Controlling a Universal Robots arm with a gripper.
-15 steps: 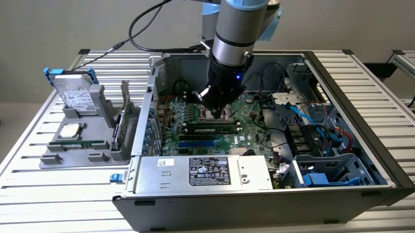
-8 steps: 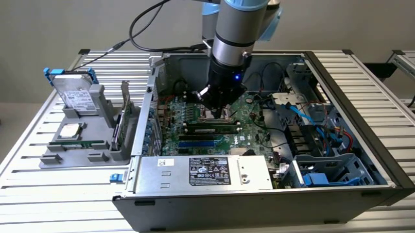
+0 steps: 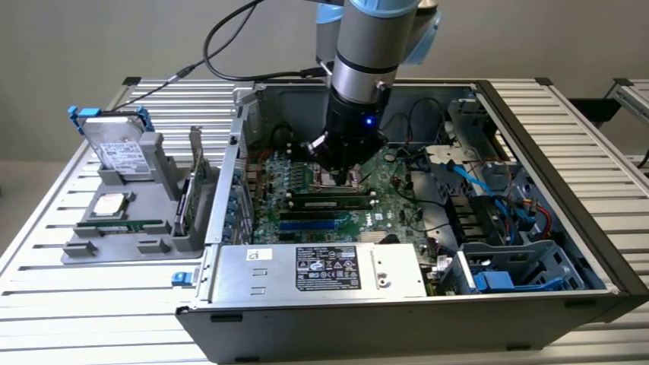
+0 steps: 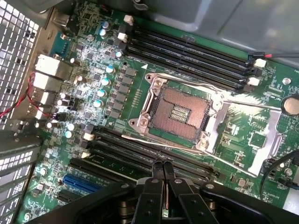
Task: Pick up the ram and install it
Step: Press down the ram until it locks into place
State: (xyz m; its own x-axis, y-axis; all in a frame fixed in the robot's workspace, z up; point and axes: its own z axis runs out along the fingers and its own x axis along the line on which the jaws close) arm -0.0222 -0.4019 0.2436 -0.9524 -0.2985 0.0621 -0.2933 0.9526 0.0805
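Observation:
The ram (image 3: pixel 327 202), a thin green stick with dark chips, lies along a black slot on the motherboard (image 3: pixel 304 179) inside the open computer case. My gripper (image 3: pixel 340 173) hangs from the arm just behind that stick, low over the board. In the wrist view the gripper (image 4: pixel 163 164) is shut, its two black fingers (image 4: pixel 153 191) pressed together with nothing between them. The tips sit over the long black memory slots (image 4: pixel 140 151) beside the bare CPU socket (image 4: pixel 180 112). Whether the tips touch the ram I cannot tell.
A silver power supply (image 3: pixel 324 270) fills the case's near side. Cables and drive bays (image 3: pixel 507 228) crowd the exterior view's right. Outside, on the exterior view's left, a grey fixture (image 3: pixel 117 247) holds a hard drive (image 3: pixel 117 148), a chip (image 3: pixel 109 204) and a green strip (image 3: pixel 124 226).

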